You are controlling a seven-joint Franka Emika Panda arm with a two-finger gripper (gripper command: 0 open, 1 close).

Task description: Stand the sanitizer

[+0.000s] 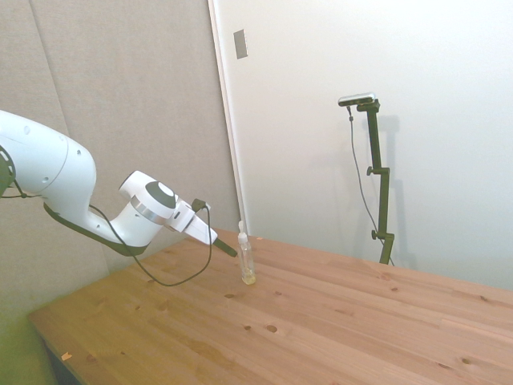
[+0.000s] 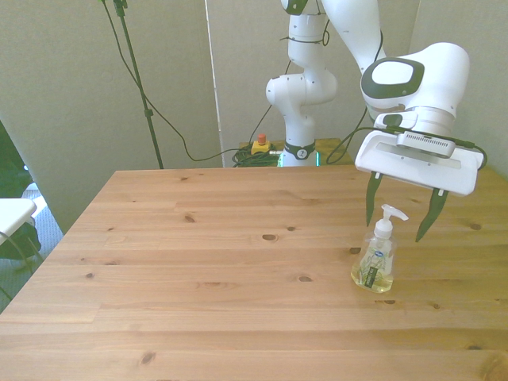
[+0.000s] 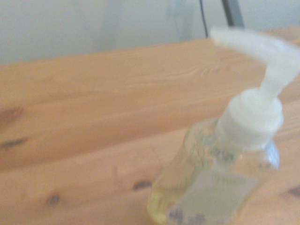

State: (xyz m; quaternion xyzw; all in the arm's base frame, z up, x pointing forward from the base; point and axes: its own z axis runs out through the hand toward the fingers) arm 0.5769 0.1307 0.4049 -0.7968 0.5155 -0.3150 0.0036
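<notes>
Jaws are held wide apart, so the gripper (image 2: 401, 216) grips nothing. It is kept just beside the sanitizer (image 2: 375, 262), which is seen upright on the table (image 2: 198, 262), probably to give clearance.

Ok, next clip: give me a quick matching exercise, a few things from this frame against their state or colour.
Things:
1. sanitizer
2. pump
3. gripper
4. table

States:
A. open, fingers either side of the pump
B. white
C. upright, yellowish liquid at its base
D. knotty wood

Pairs: 1-C, 2-B, 3-A, 4-D
</notes>
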